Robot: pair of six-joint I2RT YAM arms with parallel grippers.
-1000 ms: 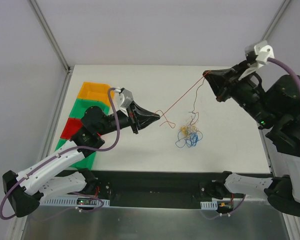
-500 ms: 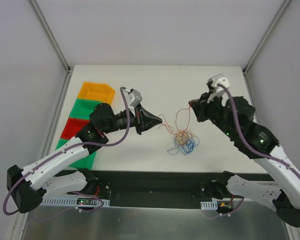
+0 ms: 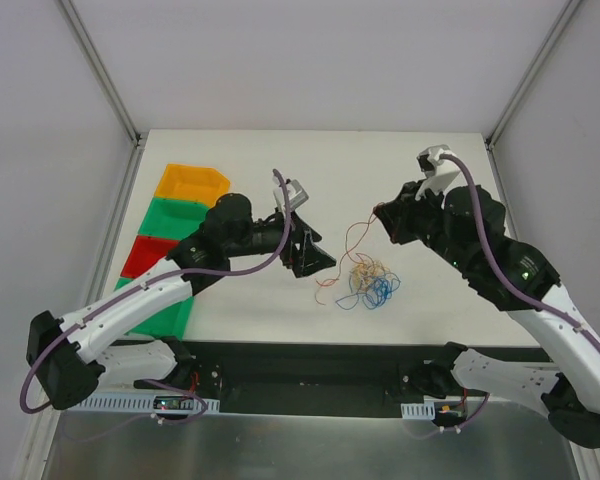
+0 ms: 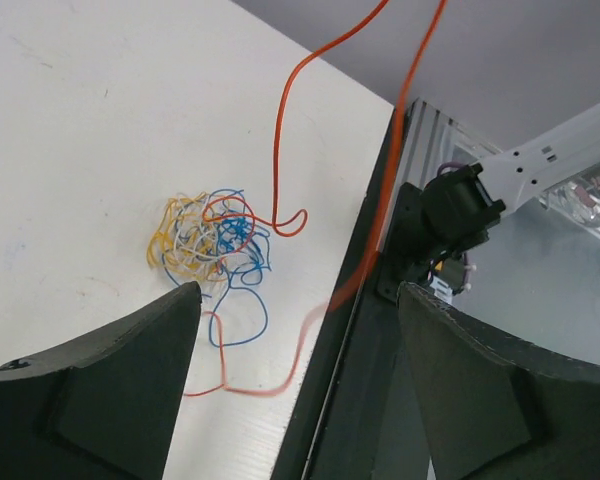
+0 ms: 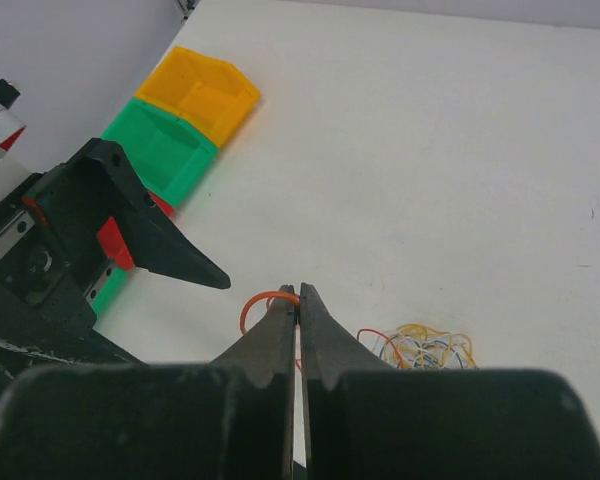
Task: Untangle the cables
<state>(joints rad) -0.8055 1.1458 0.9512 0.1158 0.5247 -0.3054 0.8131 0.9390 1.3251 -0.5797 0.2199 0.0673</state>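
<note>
The cables [image 3: 371, 281] lie on the white table as a small clump of blue, yellow and white strands, also seen in the left wrist view [image 4: 213, 240] and the right wrist view [image 5: 426, 346]. One red cable [image 3: 352, 236] rises from the clump to my right gripper [image 3: 383, 214], which is shut on its end [image 5: 263, 298]. The far end of that red cable trails loose on the table [image 4: 242, 390]. My left gripper [image 3: 321, 258] hovers just left of the clump, open, with nothing between its fingers [image 4: 110, 385].
Along the table's left edge stand an orange bin [image 3: 192, 182], a green bin [image 3: 180, 213], a red bin [image 3: 143, 256] and another green one [image 3: 168, 318]. The black rail [image 3: 310, 366] runs along the near edge.
My left gripper has opened and let go of the red cable, whose end dropped slack onto the table. The right gripper came down toward the clump.
</note>
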